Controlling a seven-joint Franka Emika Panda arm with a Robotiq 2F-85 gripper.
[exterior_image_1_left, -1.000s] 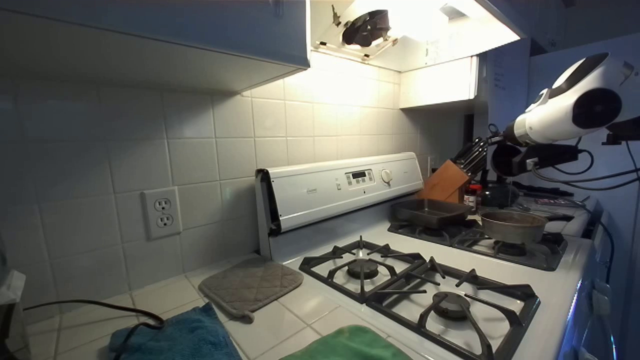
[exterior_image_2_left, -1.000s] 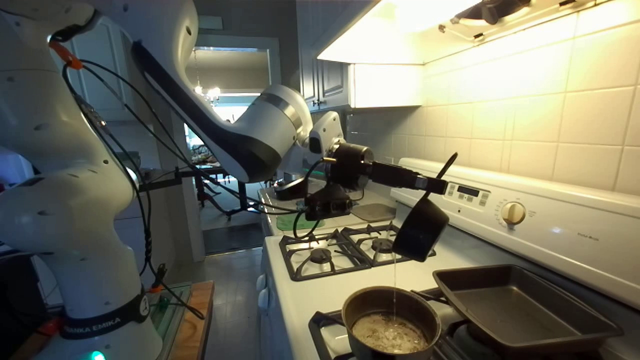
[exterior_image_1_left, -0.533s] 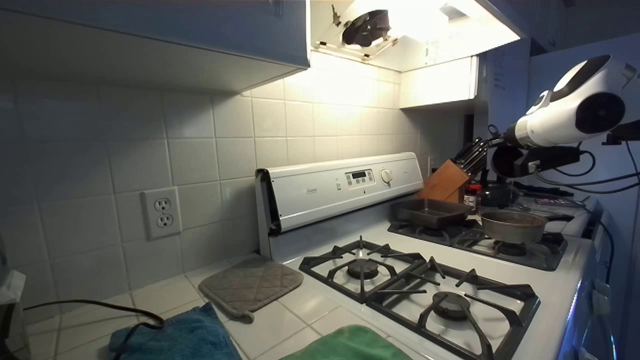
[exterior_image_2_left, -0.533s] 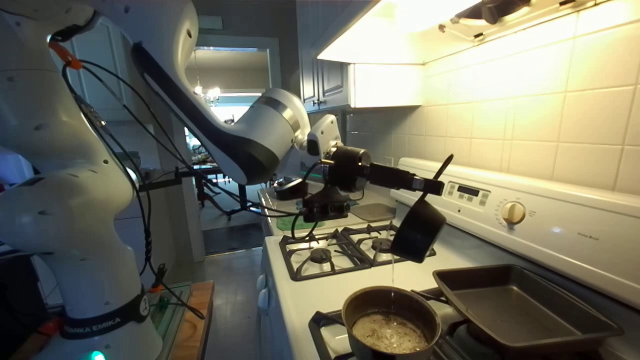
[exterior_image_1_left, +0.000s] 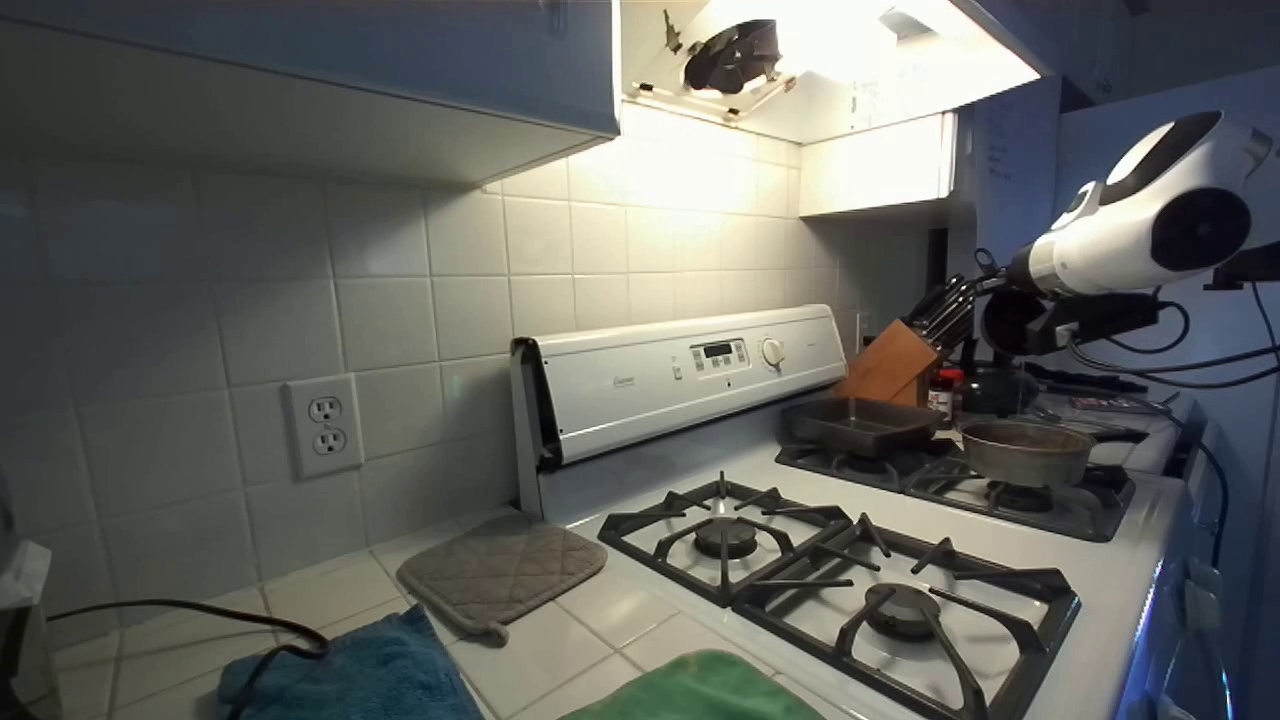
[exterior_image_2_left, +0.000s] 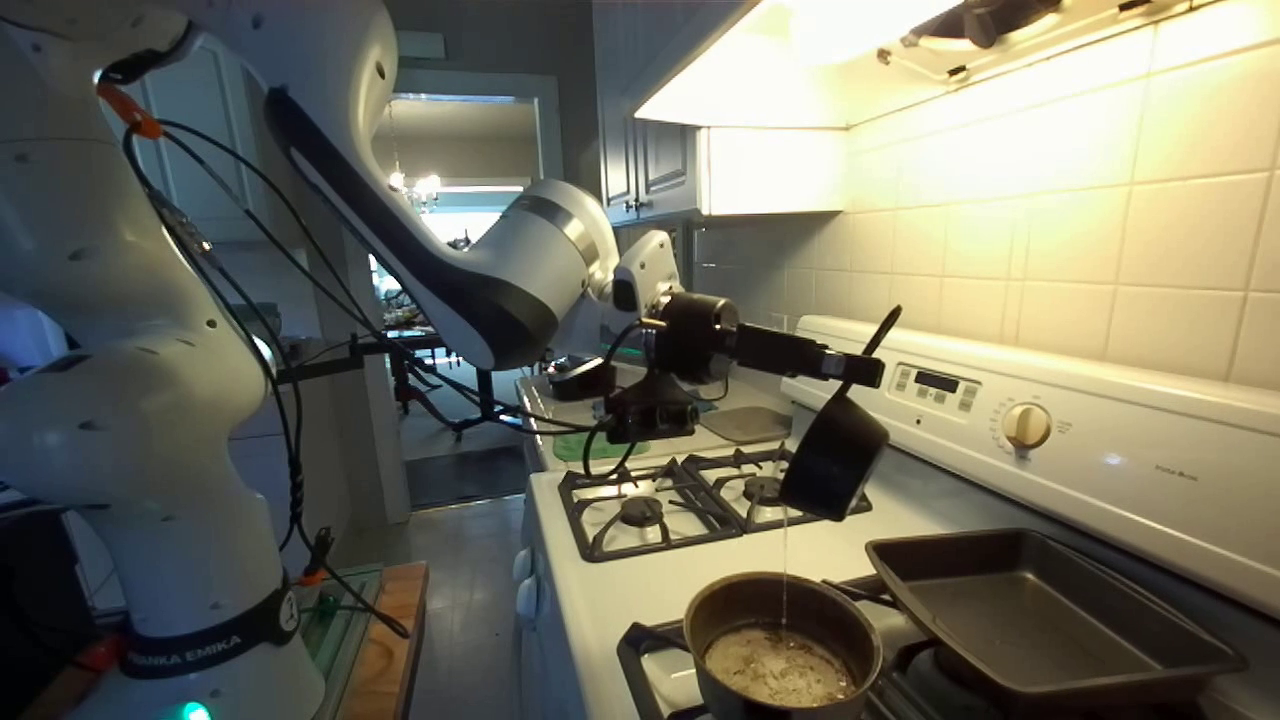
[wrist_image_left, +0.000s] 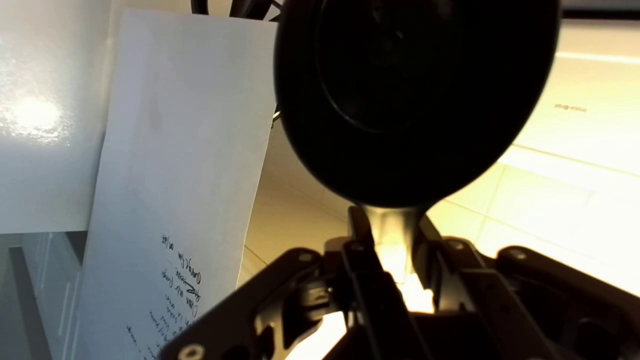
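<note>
My gripper (exterior_image_2_left: 865, 370) is shut on the handle (exterior_image_2_left: 882, 335) of a small black pan (exterior_image_2_left: 835, 460), which hangs tilted over the stove. A thin stream of clear liquid (exterior_image_2_left: 785, 560) runs from its lower edge into a grey pot (exterior_image_2_left: 700, 645) below. Pale, bubbly liquid (exterior_image_2_left: 780, 665) covers the pot's bottom. In the wrist view the round black pan (wrist_image_left: 410, 115) fills the upper middle, with its handle (wrist_image_left: 392, 227) between both fingers. How much the pan still holds is too dark to see. The pot (exterior_image_1_left: 1025, 455) also shows in an exterior view.
Beside the pot sits a rectangular baking pan (exterior_image_2_left: 1050, 600). The stove's control panel (exterior_image_2_left: 980, 400) stands behind, with a range hood (exterior_image_2_left: 760, 90) overhead. A knife block (exterior_image_1_left: 890, 375), a pot holder (exterior_image_1_left: 505, 570), a blue towel (exterior_image_1_left: 360, 675) and a green cloth (exterior_image_1_left: 700, 690) lie around the stove.
My gripper and the black pan have barely moved. The stream keeps falling into the pot.
</note>
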